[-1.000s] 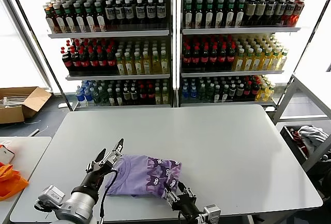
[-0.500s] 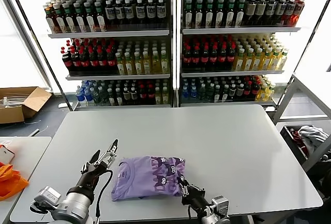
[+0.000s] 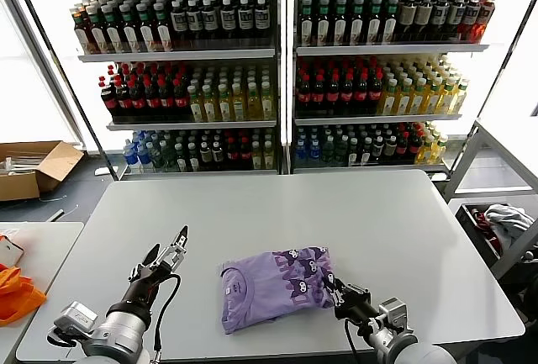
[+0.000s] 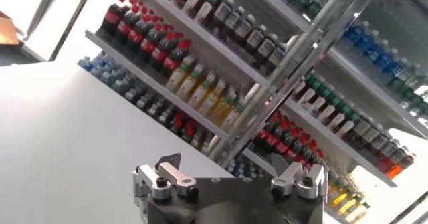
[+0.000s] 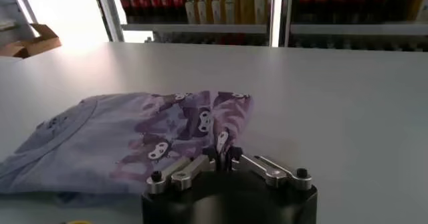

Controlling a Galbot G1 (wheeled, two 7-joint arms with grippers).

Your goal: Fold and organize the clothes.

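One folded lavender T-shirt [image 3: 273,284] lies on the white table [image 3: 353,213] near its front edge, collar to the left and dark purple cartoon print to the right. My right gripper [image 3: 334,290] sits low at the shirt's right front corner, jaws shut on a pinch of its fabric. The right wrist view shows the gripper [image 5: 223,150] closed over the printed edge of the T-shirt [image 5: 134,135]. My left gripper [image 3: 166,250] hovers open to the left of the shirt, clear of it. In the left wrist view that gripper [image 4: 231,172] holds nothing.
Shelves of bottled drinks [image 3: 277,70] stand behind the table. A cardboard box [image 3: 34,166] lies on the floor at far left. An orange item [image 3: 17,292] rests on a side table. A bin with clothing [image 3: 504,225] stands at the right.
My right gripper closed on the shirt's right front edge and dragged it to the right, turning it slightly. The left gripper drew back from the shirt's left side and stayed open.
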